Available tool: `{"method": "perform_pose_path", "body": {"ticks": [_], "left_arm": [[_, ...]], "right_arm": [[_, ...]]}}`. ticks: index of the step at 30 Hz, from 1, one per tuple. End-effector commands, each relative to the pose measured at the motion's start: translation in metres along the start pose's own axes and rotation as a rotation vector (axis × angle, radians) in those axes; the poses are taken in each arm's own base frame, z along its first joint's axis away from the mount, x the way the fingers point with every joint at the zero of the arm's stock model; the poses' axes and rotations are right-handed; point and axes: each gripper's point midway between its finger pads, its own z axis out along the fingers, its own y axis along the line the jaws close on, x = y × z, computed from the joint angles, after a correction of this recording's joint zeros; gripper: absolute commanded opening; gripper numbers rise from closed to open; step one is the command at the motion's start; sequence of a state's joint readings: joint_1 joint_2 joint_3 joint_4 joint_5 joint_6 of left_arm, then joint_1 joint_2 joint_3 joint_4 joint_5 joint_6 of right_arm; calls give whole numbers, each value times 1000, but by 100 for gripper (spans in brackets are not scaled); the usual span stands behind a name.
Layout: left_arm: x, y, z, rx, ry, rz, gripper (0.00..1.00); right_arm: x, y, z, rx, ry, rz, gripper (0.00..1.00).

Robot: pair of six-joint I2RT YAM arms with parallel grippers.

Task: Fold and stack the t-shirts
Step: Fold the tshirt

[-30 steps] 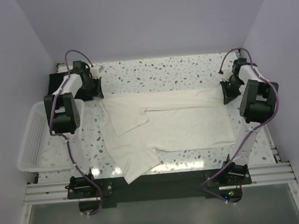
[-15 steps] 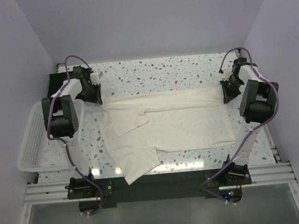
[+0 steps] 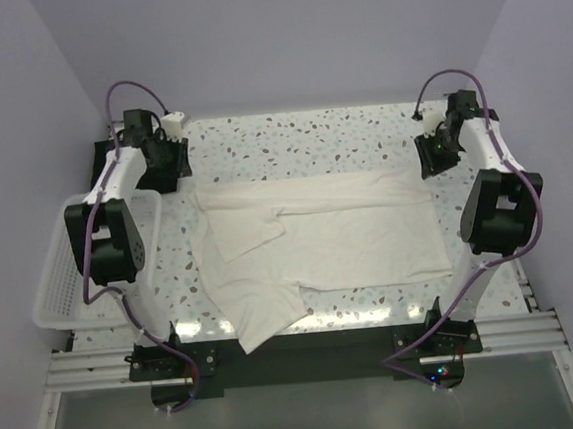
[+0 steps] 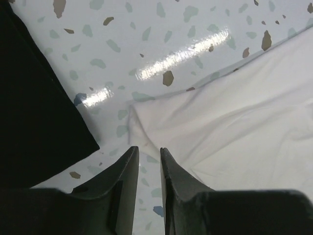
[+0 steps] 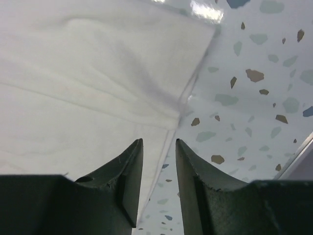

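The cream t-shirt [image 3: 339, 235] lies spread flat in the middle of the table, its far half folded over and one sleeve trailing toward the near edge. Its far left corner [image 4: 234, 112] lies just ahead of my left gripper [image 4: 149, 148], whose jaws stand a little apart with only table between them. My right gripper [image 5: 159, 141] hovers open over the shirt's far right corner [image 5: 73, 73], holding nothing. From above, the left gripper [image 3: 172, 166] and right gripper [image 3: 432, 155] sit just beyond the shirt's far edge. The black t-shirt [image 4: 29, 98] lies at the far left corner [image 3: 102, 156].
A white lattice basket [image 3: 57, 285] stands at the table's left edge beside the left arm. Walls close in the table at the back and on both sides. Speckled tabletop [image 3: 300, 138] shows beyond the cream shirt.
Both grippers have opened, let go of the cream shirt's far corners and drawn up and back from it. The shirt's far edge now lies flat.
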State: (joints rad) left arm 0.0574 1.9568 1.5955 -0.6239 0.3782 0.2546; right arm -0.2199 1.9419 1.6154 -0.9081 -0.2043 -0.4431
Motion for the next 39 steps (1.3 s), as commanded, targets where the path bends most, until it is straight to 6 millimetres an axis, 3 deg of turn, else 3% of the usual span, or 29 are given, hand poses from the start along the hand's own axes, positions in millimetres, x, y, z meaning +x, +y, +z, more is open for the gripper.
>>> {"method": "perform_pose_path", "body": {"ticks": [1, 3, 6, 10, 15, 19, 21, 24, 25, 26, 28, 30, 31, 32, 33, 35, 39], "left_arm": [[28, -32, -5, 86, 65, 15, 28], [41, -37, -3, 93, 88, -10, 25], [62, -50, 5, 134, 129, -37, 17], [80, -70, 15, 188, 169, -46, 9], [97, -70, 32, 180, 205, -90, 7], [91, -63, 48, 168, 203, -109, 6], [87, -60, 52, 161, 201, -108, 6], [63, -62, 43, 182, 146, -74, 11], [60, -66, 37, 201, 138, -55, 14], [48, -71, 23, 215, 100, -32, 16], [51, -85, 5, 260, 94, -27, 24], [45, -100, -22, 285, 43, -12, 32], [63, -107, -27, 303, 73, -28, 34], [62, -113, -39, 299, 52, -21, 37], [79, -119, -40, 308, 84, -42, 38], [93, -127, -49, 316, 113, -68, 40], [141, -139, -49, 324, 222, -76, 42]], "right_arm": [[-24, 41, -14, -37, -86, -161, 32], [-27, 56, -4, -52, -75, -195, 29], [-27, 61, 14, -61, -44, -194, 23], [-21, 54, 38, -45, -2, -188, 20], [-15, 39, 69, -1, 45, -177, 18], [-16, 24, 89, 51, 67, -165, 17], [-26, 17, 89, 78, 49, -160, 17], [-43, 20, 80, 58, 5, -141, 19], [-55, 24, 67, 52, -35, -135, 20], [-58, 32, 57, 21, -46, -128, 21], [-71, 60, 26, -84, -130, -109, 27], [-78, 92, 9, -181, -187, -119, 35], [-74, 105, 2, -214, -194, -95, 38], [-82, 125, -11, -246, -237, -107, 40], [-82, 144, -16, -299, -242, -86, 41], [-84, 187, -20, -403, -251, -103, 41], [-82, 257, -5, -546, -197, -55, 41]]}}
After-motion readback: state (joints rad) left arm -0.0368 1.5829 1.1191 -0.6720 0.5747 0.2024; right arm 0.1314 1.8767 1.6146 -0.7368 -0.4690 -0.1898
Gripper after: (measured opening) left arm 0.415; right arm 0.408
